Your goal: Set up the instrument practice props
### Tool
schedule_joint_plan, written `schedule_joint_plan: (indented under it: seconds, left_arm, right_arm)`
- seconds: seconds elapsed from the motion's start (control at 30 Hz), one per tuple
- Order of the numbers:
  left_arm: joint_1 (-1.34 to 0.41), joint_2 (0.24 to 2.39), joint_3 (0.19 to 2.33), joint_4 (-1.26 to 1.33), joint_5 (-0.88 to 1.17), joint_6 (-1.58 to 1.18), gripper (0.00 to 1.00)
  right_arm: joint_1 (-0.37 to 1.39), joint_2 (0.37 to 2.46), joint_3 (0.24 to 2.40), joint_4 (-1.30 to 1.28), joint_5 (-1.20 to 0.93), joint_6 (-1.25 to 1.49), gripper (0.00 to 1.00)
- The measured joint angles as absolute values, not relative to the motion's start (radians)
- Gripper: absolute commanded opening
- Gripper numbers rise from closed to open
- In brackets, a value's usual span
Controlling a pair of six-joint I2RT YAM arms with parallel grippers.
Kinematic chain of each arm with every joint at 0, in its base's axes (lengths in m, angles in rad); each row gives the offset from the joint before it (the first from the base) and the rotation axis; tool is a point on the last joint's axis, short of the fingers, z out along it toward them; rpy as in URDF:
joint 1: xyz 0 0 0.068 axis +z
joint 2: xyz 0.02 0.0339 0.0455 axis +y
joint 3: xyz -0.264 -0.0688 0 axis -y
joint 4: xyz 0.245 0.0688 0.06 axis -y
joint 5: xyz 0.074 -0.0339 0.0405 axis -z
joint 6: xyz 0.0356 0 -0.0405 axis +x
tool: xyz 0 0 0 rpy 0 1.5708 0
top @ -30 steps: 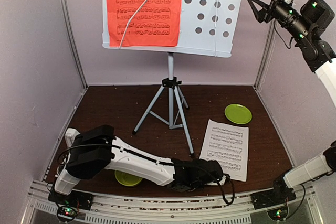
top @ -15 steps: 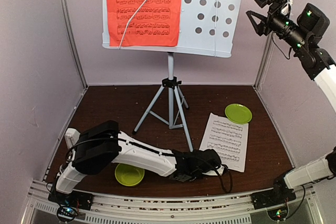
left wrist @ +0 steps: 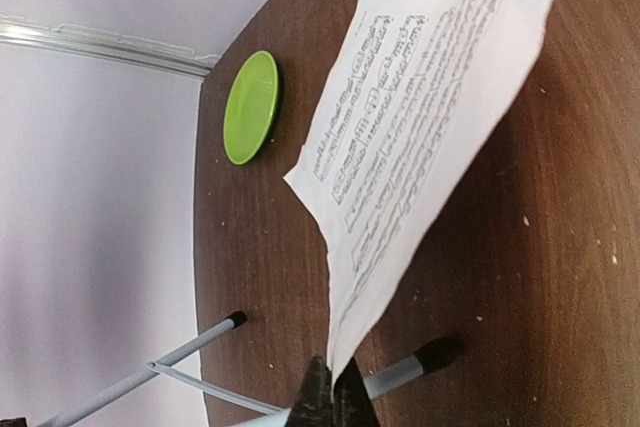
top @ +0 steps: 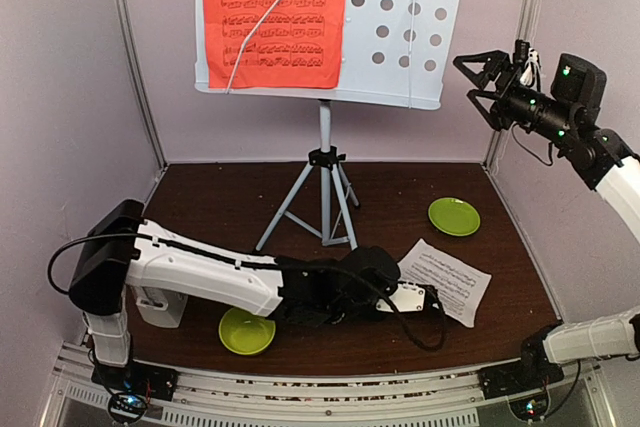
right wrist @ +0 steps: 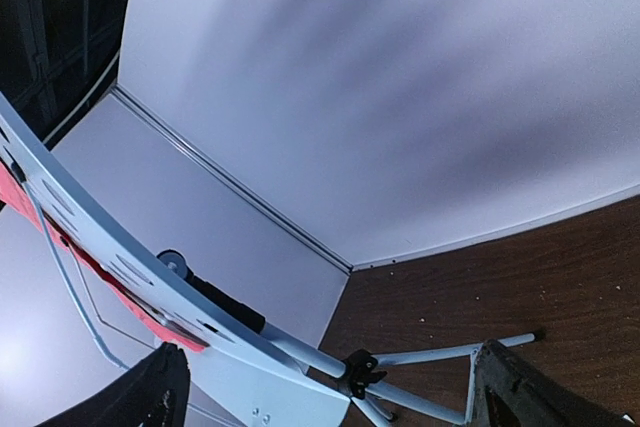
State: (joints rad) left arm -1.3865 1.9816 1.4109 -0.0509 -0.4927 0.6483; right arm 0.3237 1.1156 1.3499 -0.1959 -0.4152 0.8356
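Observation:
The pale perforated music stand (top: 400,27) stands on its tripod at the back centre, with the red sheet (top: 272,17) on its left half. My left gripper (top: 412,297) (left wrist: 333,372) is shut on a corner of the white sheet (top: 448,275) (left wrist: 430,117), which curls up off the tabletop by a tripod leg (left wrist: 420,362). My right gripper (top: 468,77) (right wrist: 335,387) hangs open in the air just right of the stand's desk, holding nothing. The pale-grey metronome (top: 160,309) sits at the near left, partly hidden by my left arm.
A flat green plate (top: 453,216) (left wrist: 250,107) lies at the right back of the brown table. A lime-green bowl (top: 246,331) sits near the front edge under my left arm. Pale walls close in on three sides.
My left gripper has shut on the white sheet and lifted its corner, turning the sheet. My left arm's elbow swung out left. My right gripper has come down and leftward beside the stand.

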Motion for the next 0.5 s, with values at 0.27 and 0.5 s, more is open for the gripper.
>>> schedule_joint_plan:
  seconds: [0.27, 0.5]
  left_arm:
    - [-1.386, 1.903, 1.228, -0.072, -0.463, 0.666, 0.0]
    - [-1.386, 1.821, 1.122, -0.048, -0.472, 0.71, 0.0]
  right_arm:
    - [0.323, 1.06, 1.294, -0.27, -0.426, 0.726, 1.0]
    - [0.323, 1.056, 1.2, -0.305, -0.476, 0.662, 1.0]
